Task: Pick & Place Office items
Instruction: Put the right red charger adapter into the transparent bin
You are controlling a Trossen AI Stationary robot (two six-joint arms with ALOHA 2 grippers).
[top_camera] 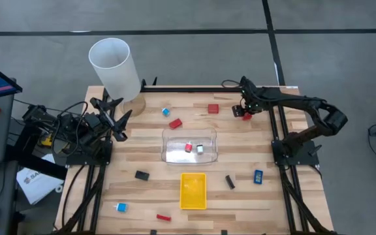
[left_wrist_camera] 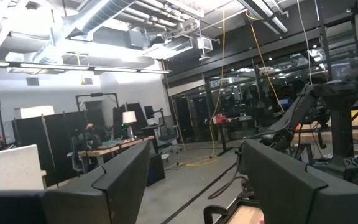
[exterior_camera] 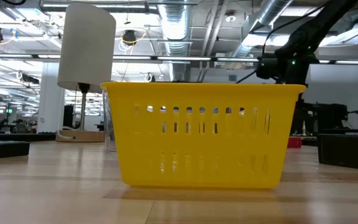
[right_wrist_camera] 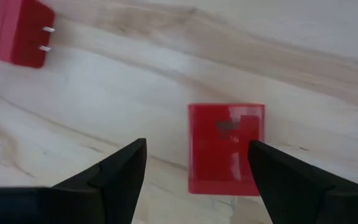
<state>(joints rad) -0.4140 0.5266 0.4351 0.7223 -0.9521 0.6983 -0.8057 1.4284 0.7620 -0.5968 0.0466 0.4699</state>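
My right gripper (right_wrist_camera: pixel 196 149) is open over the table's far right part (top_camera: pixel 245 109), fingers pointing down. A small red block (right_wrist_camera: pixel 225 143) lies flat on the wood (top_camera: pixel 246 117) below the gap, closer to one finger, and is not touched. A second red block (right_wrist_camera: pixel 17 28) with two metal prongs lies farther off (top_camera: pixel 213 108). My left gripper (top_camera: pixel 114 119) waits open at the table's left side, raised. More small pieces lie flat about the table: a red one (top_camera: pixel 175 123), a blue-and-white bit (top_camera: pixel 165 111), black bits (top_camera: pixel 141 175) (top_camera: pixel 230 181), a blue bit (top_camera: pixel 258 176) and a thin red stick (top_camera: pixel 164 217).
A clear plastic tray (top_camera: pixel 175 156) at mid-table holds a red block (top_camera: pixel 188 147) and a pale bit (top_camera: pixel 200 149). The yellow tray (top_camera: pixel 193 190) sits nearer and fills the low view (exterior_camera: pixel 204 134). A tall white cylinder (top_camera: pixel 114 68) stands at the far left. A blue-and-white bit (top_camera: pixel 121 207) lies near the front edge.
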